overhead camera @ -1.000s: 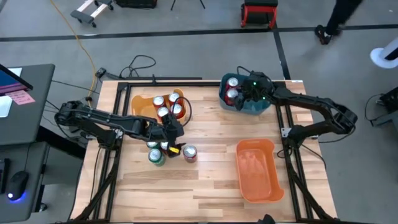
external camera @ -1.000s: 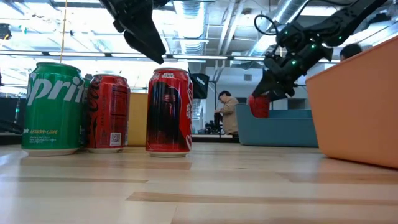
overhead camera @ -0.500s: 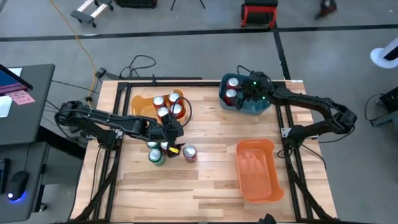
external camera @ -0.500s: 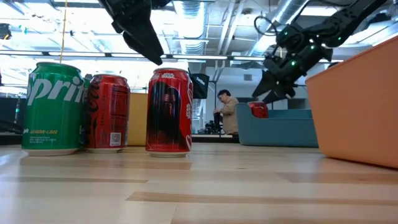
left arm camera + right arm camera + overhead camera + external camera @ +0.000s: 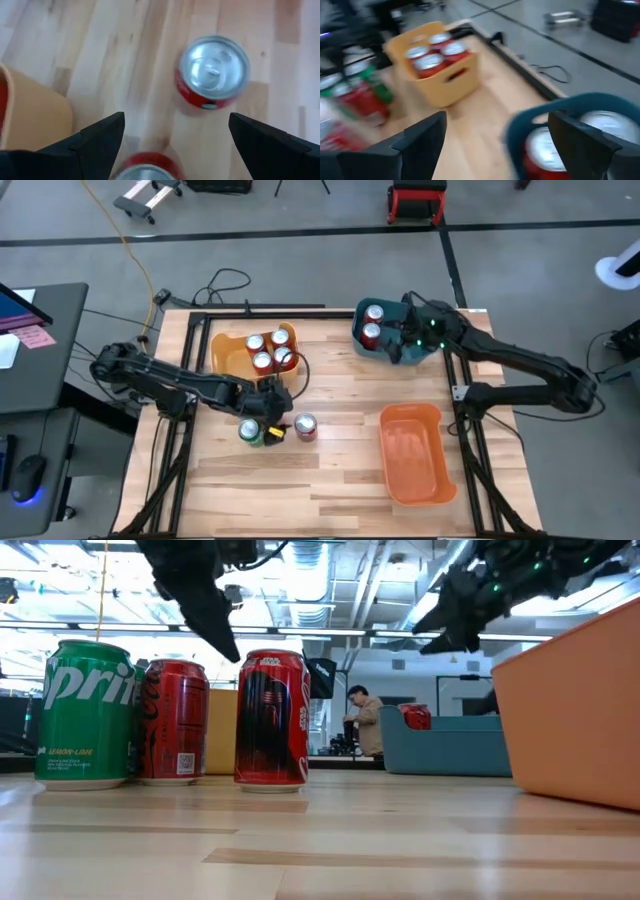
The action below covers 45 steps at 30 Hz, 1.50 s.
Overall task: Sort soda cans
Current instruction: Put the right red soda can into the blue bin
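Three soda cans show in a row in the low view: a green can (image 5: 85,712), a red can (image 5: 172,720) and a second red can (image 5: 272,718). They stand upright on the wooden table left of centre (image 5: 250,432) (image 5: 305,426). My left gripper (image 5: 268,412) hovers open above them; its wrist view shows one red can (image 5: 214,70) ahead and another (image 5: 145,172) below the fingers. Four red cans stand in the yellow bin (image 5: 232,352), two in the teal bin (image 5: 420,352). My right gripper (image 5: 397,345) is open and empty above the teal bin.
An orange bin (image 5: 415,452) lies at the near right and fills the right of the low view (image 5: 570,700). Bare wood lies between the can group and the orange bin. A person (image 5: 365,720) stands in the room beyond the table.
My right gripper has let go of a red can, which has dropped into the teal bin and stands there. The gripper has then gone up, clear of the bin. My left gripper has shifted a little toward the table's near edge over the standing cans.
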Motion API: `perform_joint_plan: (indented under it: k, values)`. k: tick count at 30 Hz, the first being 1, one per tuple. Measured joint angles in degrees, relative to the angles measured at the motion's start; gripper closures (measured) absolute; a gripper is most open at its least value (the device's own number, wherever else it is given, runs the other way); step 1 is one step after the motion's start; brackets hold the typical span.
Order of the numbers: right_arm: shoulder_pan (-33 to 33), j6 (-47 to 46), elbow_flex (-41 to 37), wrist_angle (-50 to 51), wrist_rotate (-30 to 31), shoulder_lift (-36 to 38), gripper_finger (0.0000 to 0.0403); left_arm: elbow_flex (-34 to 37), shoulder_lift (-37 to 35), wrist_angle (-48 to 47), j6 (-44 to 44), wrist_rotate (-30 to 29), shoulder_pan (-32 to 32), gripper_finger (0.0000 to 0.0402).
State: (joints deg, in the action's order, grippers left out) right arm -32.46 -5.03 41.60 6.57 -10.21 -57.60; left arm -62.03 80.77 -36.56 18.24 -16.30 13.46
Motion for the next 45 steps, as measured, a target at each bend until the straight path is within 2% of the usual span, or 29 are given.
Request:
perform_joint_plan:
  k: [5, 11, 17, 23, 37, 45]
  values:
    - [8.9, -1.4, 0.0, -0.2, 0.4, 2.6, 0.0035, 2.6, -0.1, 3.0, -0.6, -2.1, 1.6, 0.0049]
    - [19.2, -2.9, 0.0, -3.2, 1.5, 3.8, 0.0035, 6.7, -0.1, 11.3, -4.0, -2.4, 1.8, 0.0049]
    - [26.9, -2.1, 0.0, -2.6, 8.9, 1.2, 0.0035, 7.0, -0.1, 12.4, -5.1, -2.5, 1.6, 0.0049]
    - [32.3, -2.5, 0.0, -2.9, 8.9, -3.2, 0.0035, 7.0, 0.5, 15.5, -6.6, -2.1, 1.6, 0.0049]
    - [38.2, -2.5, 0.0, -13.3, 8.8, -16.5, 0.0035, 6.4, 11.5, 21.4, -7.0, -1.3, 1.2, 0.0049]
    - [39.5, -2.7, 0.0, -17.3, 8.8, -22.0, 0.0035, 6.4, 13.1, 31.3, -7.7, 1.7, -1.1, 0.0049]
